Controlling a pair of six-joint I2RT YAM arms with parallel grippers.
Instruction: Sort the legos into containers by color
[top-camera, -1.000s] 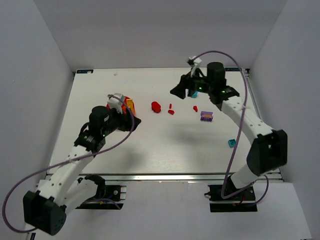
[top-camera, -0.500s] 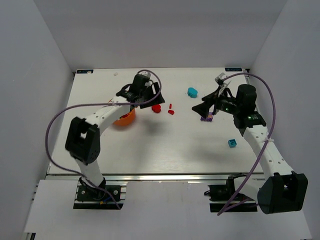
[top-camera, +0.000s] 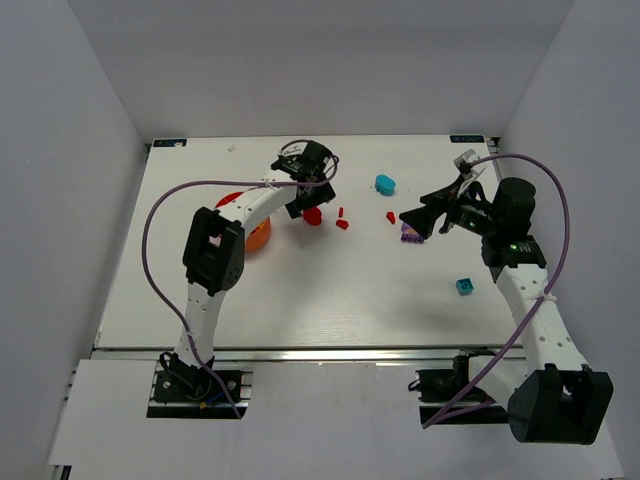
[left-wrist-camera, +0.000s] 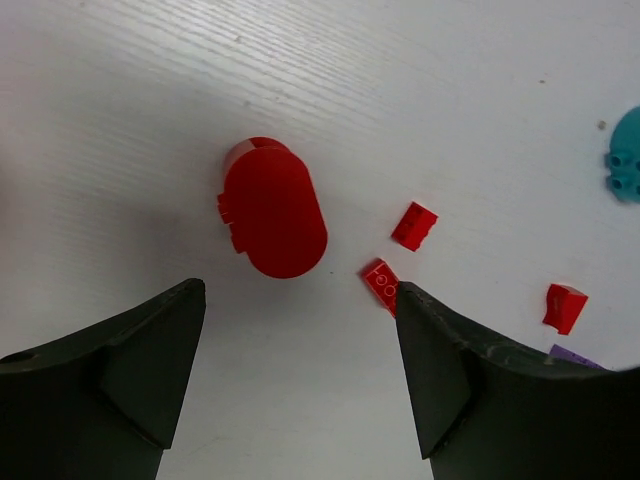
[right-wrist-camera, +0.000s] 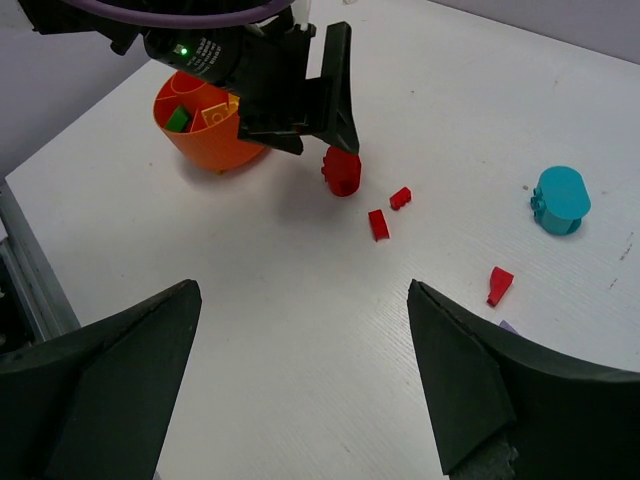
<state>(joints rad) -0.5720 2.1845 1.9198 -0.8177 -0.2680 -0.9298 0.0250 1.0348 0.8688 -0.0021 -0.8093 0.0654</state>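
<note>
Within the last second the left arm has swung out from its folded pose over the round orange-red plastic bowl (top-camera: 256, 236), and the left gripper (left-wrist-camera: 298, 290) now hangs just short of the oblong red plastic container with rounded ends (left-wrist-camera: 272, 208). Its jaws have widened on the way; they stand well apart and hold nothing. The container lies flat on the white table (top-camera: 300, 300) just ahead of the gap. The right gripper (right-wrist-camera: 302, 285) has drawn back from the far side, leaving the rounded cyan plastic container (top-camera: 384, 184) lying in the open. It now hovers by the small purple brick (top-camera: 410, 232), with its jaws spread wide and empty. In the right wrist view the bowl, standing near the left side of the table, holds a green brick (right-wrist-camera: 178, 120) and a yellow brick (right-wrist-camera: 216, 114). Three small red bricks (left-wrist-camera: 414, 225) are scattered beside the oblong container, and a little blue-cyan brick (top-camera: 464, 286) sits apart on the right. Judged from this, the bricks in the bowl are still to be sorted and the left arm is going to the red container. Most pieces remain unsorted, and small coloured containers show besides the bowl, but where the red and purple pieces should go cannot be told.
</note>
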